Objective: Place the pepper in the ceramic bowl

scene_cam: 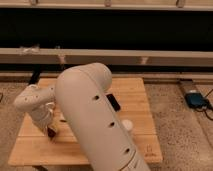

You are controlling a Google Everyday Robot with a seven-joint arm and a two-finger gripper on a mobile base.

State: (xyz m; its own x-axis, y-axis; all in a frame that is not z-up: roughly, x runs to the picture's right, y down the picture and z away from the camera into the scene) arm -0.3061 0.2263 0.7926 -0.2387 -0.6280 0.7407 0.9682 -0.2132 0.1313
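Note:
My gripper (50,130) is at the left of the wooden table (135,90), pointing down close to the tabletop, at the end of the white wrist (34,102). A small dark red bit, likely the pepper (52,133), shows right at the gripper's tip. I cannot tell whether it is held or lying on the wood. The ceramic bowl is hidden; my big white arm (95,120) covers the middle of the table.
A black flat object (114,103) and a small white round object (128,125) lie on the table right of the arm. A blue device (196,100) sits on the floor at the right. A long rail (150,56) runs behind the table.

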